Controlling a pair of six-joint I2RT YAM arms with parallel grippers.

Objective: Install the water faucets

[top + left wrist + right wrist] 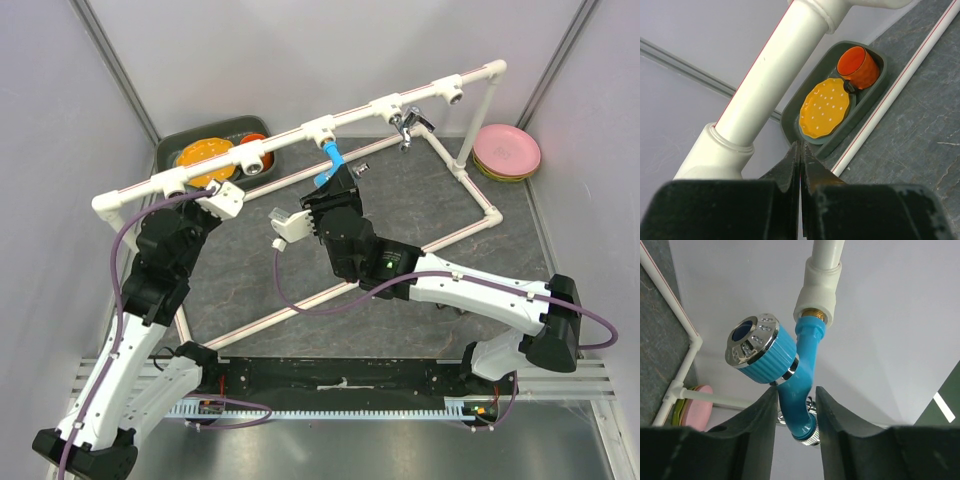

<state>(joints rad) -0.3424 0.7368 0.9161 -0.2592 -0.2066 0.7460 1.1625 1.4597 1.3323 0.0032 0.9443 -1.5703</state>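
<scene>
Blue faucet (802,365): hangs from white tee socket (817,285); right hand (796,395) closing around it.
Chrome faucet (408,124): on the same rail, further right.
Left hand (800,150): shut, empty, beneath pipe (775,75).

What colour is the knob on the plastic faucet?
The knob on the faucet is bright blue with a chrome face, clearest in the right wrist view.

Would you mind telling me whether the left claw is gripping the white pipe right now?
No, the left claw is shut tight with nothing between its tips, and the white pipe runs outside it.
</scene>
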